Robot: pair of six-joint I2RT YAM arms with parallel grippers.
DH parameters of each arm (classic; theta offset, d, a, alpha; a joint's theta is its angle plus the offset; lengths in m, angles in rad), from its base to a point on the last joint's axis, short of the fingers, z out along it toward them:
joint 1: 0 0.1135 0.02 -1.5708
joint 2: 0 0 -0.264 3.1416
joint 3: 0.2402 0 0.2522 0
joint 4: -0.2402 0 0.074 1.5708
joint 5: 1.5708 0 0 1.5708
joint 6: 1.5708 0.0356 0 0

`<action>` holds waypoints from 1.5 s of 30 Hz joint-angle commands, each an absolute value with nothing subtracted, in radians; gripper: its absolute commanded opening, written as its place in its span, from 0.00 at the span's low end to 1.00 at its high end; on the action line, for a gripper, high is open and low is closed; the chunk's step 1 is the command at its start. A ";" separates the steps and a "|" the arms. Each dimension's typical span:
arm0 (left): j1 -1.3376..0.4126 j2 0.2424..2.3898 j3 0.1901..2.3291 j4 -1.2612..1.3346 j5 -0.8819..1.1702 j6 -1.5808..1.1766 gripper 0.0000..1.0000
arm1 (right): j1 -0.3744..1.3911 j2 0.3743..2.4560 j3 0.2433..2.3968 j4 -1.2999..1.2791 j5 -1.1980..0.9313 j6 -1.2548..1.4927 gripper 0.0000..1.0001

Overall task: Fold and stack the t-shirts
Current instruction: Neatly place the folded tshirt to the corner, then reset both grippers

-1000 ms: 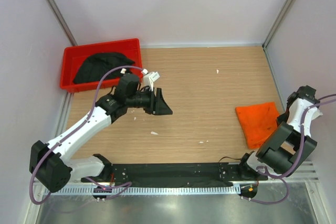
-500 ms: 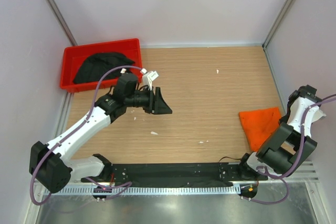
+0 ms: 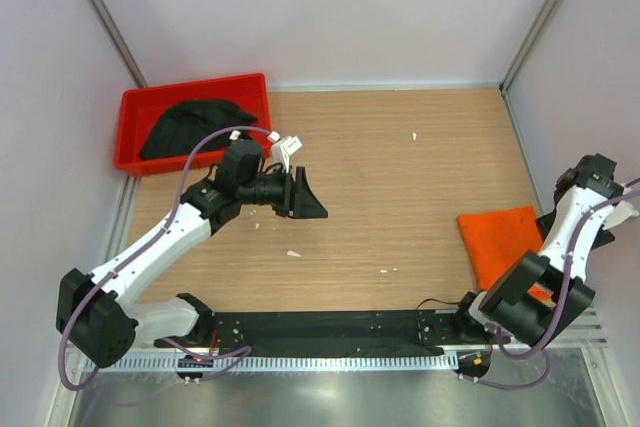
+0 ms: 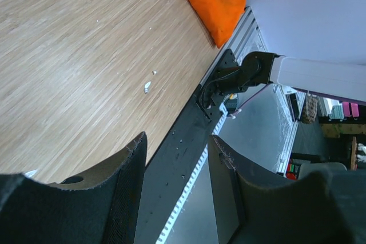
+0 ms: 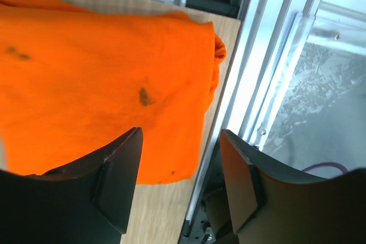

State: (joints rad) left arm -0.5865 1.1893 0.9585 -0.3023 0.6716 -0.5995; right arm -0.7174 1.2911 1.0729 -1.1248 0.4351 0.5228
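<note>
Top camera sits high at the near side, looking steeply down on the whole counter [image 3: 400, 167]. Left wrist view peers low through the left hand [image 4: 174, 161], across the wood to the near right corner. Right wrist view, past the right hand [image 5: 180, 161], hangs close over the orange t-shirt [image 5: 86, 67], facing down. All three catch that shirt.

Left gripper [image 4: 177, 164] jaws apart, empty; right gripper [image 5: 180, 170] likewise.
</note>
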 commanded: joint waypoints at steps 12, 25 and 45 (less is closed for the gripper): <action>-0.580 1.163 0.919 -0.248 0.698 -0.640 0.48 | -0.640 1.148 1.000 -1.060 0.198 0.615 0.07; -0.572 1.045 0.868 -0.393 0.537 -0.615 0.53 | 0.387 1.116 1.000 -0.712 0.110 0.811 0.10; -0.549 0.371 0.319 -0.121 0.515 -1.106 0.70 | 0.683 0.521 0.226 0.030 -0.138 1.224 0.32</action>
